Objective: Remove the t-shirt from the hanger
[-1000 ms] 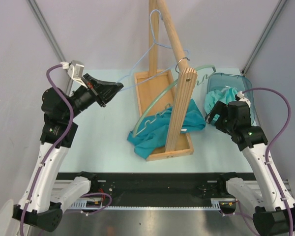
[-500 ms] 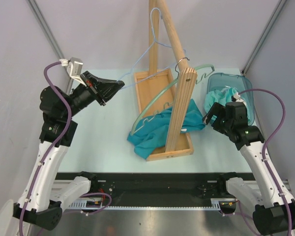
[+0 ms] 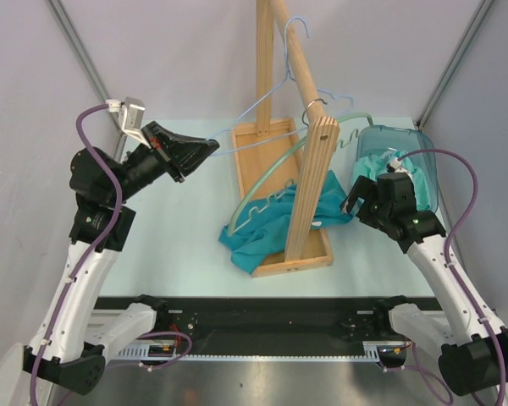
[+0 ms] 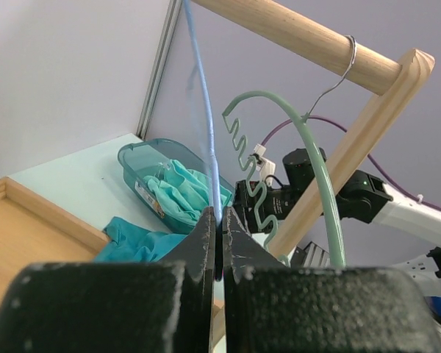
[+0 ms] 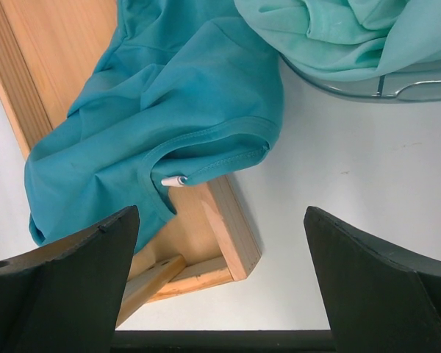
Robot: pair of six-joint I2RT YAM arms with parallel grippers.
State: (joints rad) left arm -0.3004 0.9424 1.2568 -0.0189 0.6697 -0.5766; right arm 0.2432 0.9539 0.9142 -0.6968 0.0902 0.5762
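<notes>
Top view, 12 o'clock taken as the far wall. A wooden rack stands at the centre of the desk (image 3: 178, 241); its tray base (image 3: 256, 161) runs from 12 to 6 o'clock and a slanted rail (image 3: 298, 59) rises over it. The teal t-shirt (image 3: 262, 230) lies bunched in the 6 o'clock end of the tray, spilling over the 7 o'clock corner onto the desk and draping over the 3 o'clock wall. The green hanger (image 4: 320, 170) hangs from the rail by its metal hook, its lower arm dipping toward the t-shirt; whether it is threaded through the fabric cannot be told. In the right wrist view a small white tip shows at the hem of the t-shirt. The blue hanger (image 3: 248, 112) is hooked over the rail at 12 o'clock. The left pincer (image 3: 208, 149), at 10 o'clock and raised off the desk, is closed on the blue hanger's wire, the fingers pressed together around it. The right pincer (image 5: 220, 212), at 3 o'clock, stands spread wide and grips nothing, hovering over the tray's near corner and the t-shirt's edge. The clear bin (image 3: 411, 138) sits at 2 o'clock, just beside the tray, and contains a crumpled mint cloth (image 3: 378, 166); nothing else is discernible inside it.
</notes>
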